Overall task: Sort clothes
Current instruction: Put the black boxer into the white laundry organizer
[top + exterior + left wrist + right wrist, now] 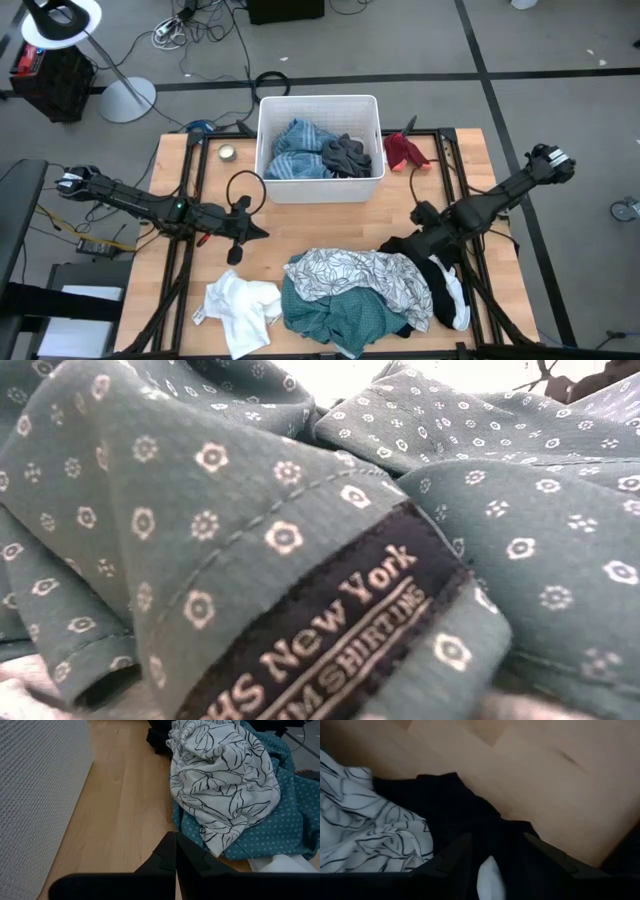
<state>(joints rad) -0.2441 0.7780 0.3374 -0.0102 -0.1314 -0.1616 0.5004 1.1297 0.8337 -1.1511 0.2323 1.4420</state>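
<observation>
The clothes lie in a pile at the table's near edge: a white leaf-print garment [365,278] on a teal one [335,315], a plain white one [240,310] to the left, and a black one [432,268] with a white piece [456,300] to the right. A red garment [405,150] lies beside the white bin [320,190], which holds blue garments [298,152] and a dark one [346,155]. My right gripper [497,837] stands open, pointing steeply down over the black garment [445,805]. My left gripper [175,852] is shut above bare wood, left of the pile. My right gripper's open fingers [457,852] stand on either side of a fold of the black garment [500,845], coming from above. I cannot tell whether they touch the cloth.
In the low view the teal flower-print cloth [200,510] with its dark label [330,630] fills the picture. A small round lid [227,153] lies left of the bin. Bare wood [300,225] shows between the bin and the pile. The bin's wall [40,795] stands close beside my left gripper.
</observation>
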